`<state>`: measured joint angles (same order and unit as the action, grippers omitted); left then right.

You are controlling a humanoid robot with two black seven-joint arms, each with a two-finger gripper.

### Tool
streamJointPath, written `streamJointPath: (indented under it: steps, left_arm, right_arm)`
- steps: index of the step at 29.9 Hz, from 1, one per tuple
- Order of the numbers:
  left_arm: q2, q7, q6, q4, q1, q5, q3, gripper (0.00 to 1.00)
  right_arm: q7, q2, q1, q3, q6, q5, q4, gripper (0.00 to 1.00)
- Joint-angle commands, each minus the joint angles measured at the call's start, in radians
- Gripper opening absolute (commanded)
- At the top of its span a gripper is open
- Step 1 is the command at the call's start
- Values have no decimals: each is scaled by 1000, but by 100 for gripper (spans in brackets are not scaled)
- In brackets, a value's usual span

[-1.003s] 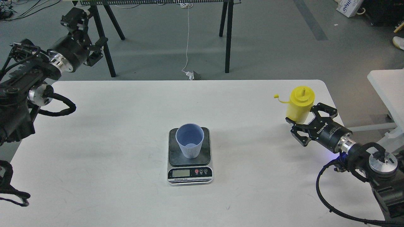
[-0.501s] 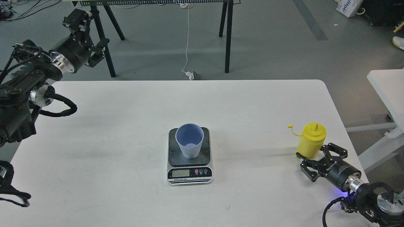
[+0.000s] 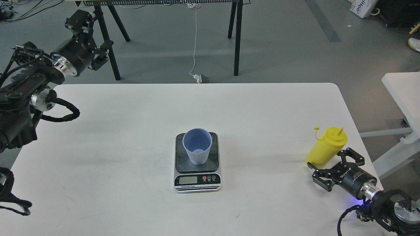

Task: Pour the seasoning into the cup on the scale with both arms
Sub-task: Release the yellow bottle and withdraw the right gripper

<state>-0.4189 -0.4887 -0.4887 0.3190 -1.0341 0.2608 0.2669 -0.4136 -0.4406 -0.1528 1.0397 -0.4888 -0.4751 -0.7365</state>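
Note:
The light blue ribbed cup (image 3: pixel 197 146) stands upright on the dark platform of the scale (image 3: pixel 197 178) in the middle of the white table. The yellow seasoning bottle (image 3: pixel 325 147) rests on the table at the right, leaning to the right, its tethered cap hanging off to the left. My right gripper (image 3: pixel 331 165) is open just in front and to the right of the bottle's base, one finger on each side of it. I cannot tell if it touches the bottle. My left gripper (image 3: pixel 88 34) is open and empty, raised beyond the table's far left corner.
The white table (image 3: pixel 131 131) ends just right of the bottle. A second white table (image 3: pixel 402 88) stands further right. Black trestle legs (image 3: pixel 237 36) and a white cable (image 3: pixel 195 42) are on the floor behind.
My right gripper brought the bottle down and toward the table's near right side. In the last half second the bottle tipped to the right. The left arm barely moved.

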Motion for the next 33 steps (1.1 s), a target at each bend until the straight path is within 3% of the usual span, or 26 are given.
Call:
streamJointPath:
  steps: [1,11,17,24,33]
  left_arm:
    - [2,0,0,0,-1,0,0,99]
    - [6,0,0,0,12,-3,3,99]
    - [-1,0,0,5,32,-15,14,99]
    - [-12,0,0,6,43,-18,15,99]
    - [-11,0,0,6,45,-17,15,99]
  right_arm:
    - [-2,-62,44,0,0,-10,-56,97]
    - [4,-294,118,134,0,-82,-294,97]
    - [6,-340,-153,85,0,-66,-259,97]
    - [7,-268,-511,-136,0,-50,-26,97]
    - [10,-110,-633,-156,0,-50,132,97]
